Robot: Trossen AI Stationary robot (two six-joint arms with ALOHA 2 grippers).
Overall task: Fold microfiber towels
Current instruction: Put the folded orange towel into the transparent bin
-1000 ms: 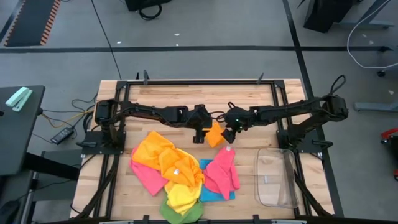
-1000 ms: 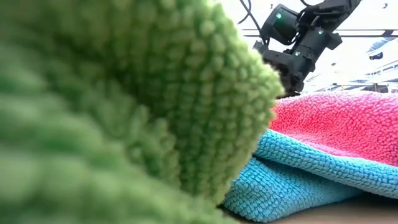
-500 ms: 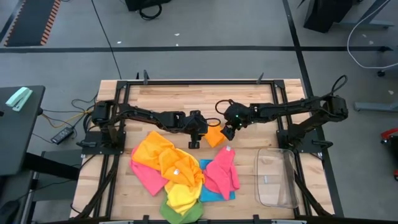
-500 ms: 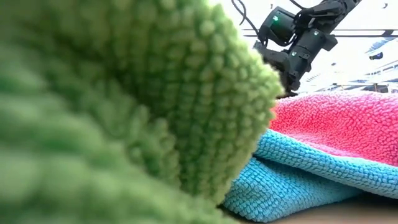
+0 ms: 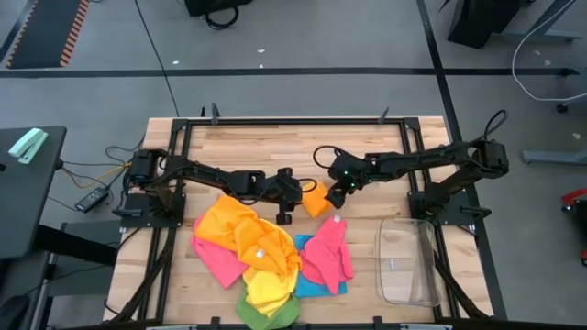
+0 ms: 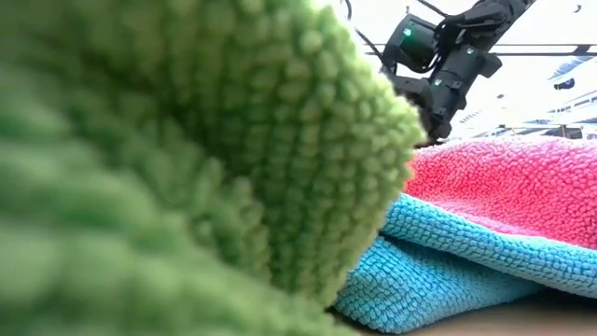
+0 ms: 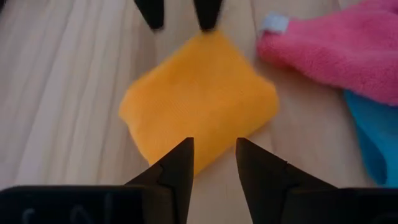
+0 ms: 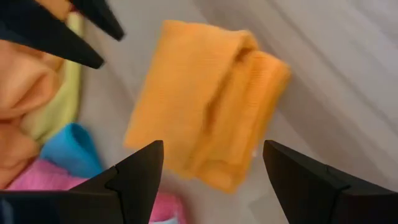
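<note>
The folded orange towel lies flat on the table, directly ahead of my left gripper and below my right gripper, so it sits between the two. In my left wrist view its near edge lies just beyond my fingertips, which stand part-way apart with nothing between them; I judge them free of the cloth. My right gripper hovers over the towel's far side with its jaws wide and empty. The towel reads as a compact doubled packet with its layers stacked along one edge, which I judge to be a finished fold set apart from the unfolded work. That work, a loose pile of towels in orange, yellow, pink, blue and green, lies beside my left gripper, nearer the table's front. The clear bin sits well apart, beyond my right gripper.
</note>
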